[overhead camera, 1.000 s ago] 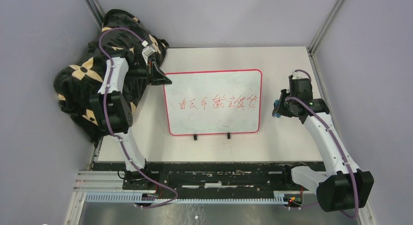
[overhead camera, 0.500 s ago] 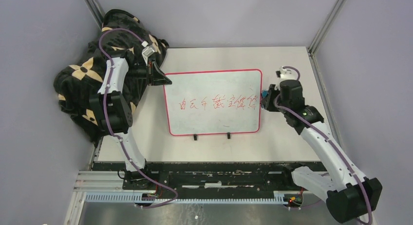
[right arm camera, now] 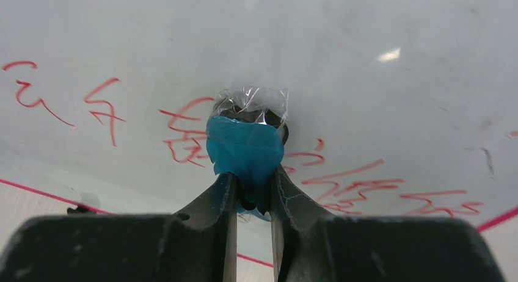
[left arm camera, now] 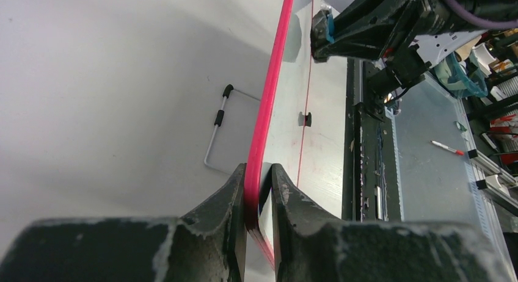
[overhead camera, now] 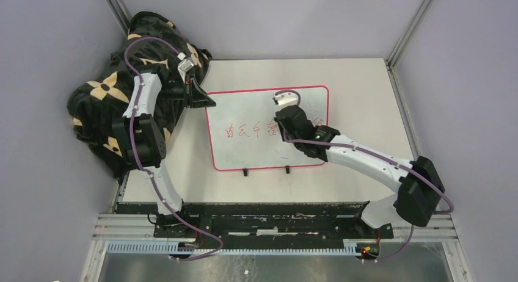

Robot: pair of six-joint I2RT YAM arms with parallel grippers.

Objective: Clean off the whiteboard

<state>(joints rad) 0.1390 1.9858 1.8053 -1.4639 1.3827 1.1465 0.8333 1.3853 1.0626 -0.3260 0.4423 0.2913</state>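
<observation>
The whiteboard (overhead camera: 256, 108) is white with a red-pink rim, lies mid-table and bears a row of red writing (overhead camera: 244, 131). My left gripper (overhead camera: 203, 101) is shut on its far left corner; the left wrist view shows the rim (left arm camera: 269, 111) pinched between the fingers (left arm camera: 231, 202). My right gripper (overhead camera: 282, 130) is over the board's middle right, shut on a blue eraser wrapped in clear film (right arm camera: 246, 148). The eraser's tip sits at the writing (right arm camera: 342, 178). Whether it touches the board I cannot tell.
A black cloth with tan flower shapes (overhead camera: 104, 105) is heaped at the far left behind the left arm. Two small black feet (overhead camera: 245, 171) stick out of the board's near edge. A black rail (overhead camera: 256, 215) runs along the table's near edge. Grey walls stand close on both sides.
My right arm has swung left from beside the board's right edge to over its middle right, carrying the eraser onto the writing. The left arm and the board have not moved.
</observation>
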